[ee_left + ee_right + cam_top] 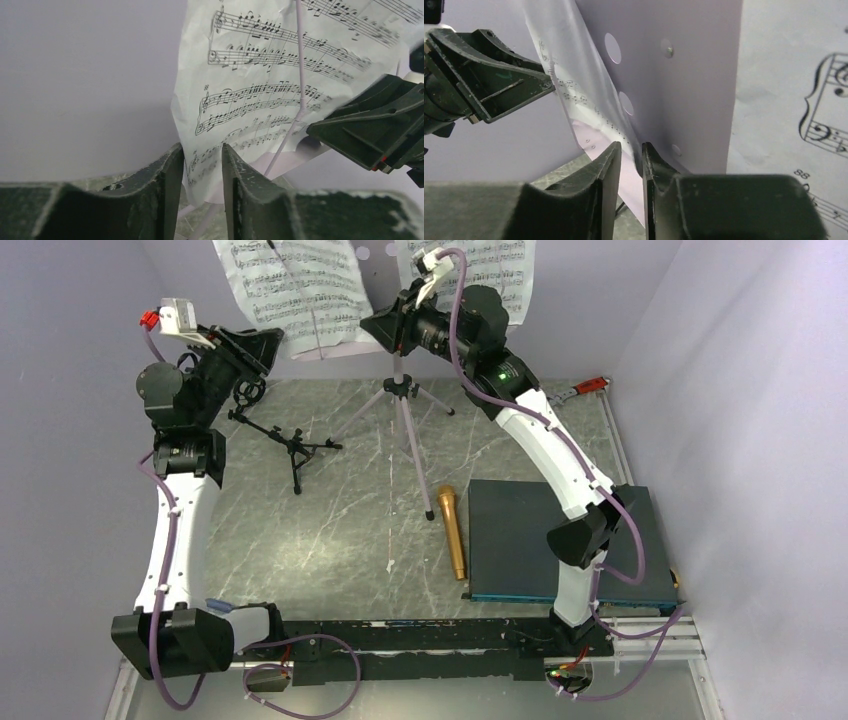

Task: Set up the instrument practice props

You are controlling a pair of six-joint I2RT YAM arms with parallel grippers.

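Table: microphone, board, tripods, perhaps wrench.

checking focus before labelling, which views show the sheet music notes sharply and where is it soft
Left wrist: notes on the sheet music crisp, fingers softer; right wrist: right-hand page sharp, left page steeply angled, notes tiny; top external: even light, staves readable.

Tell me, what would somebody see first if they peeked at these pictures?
The white sheet-music pages jump out first, up on the pale music stand at the back of the table, with the left arm and right arm both reaching up to them. Next is the shiny gold microphone, lying flat near the middle beside a dark flat board.
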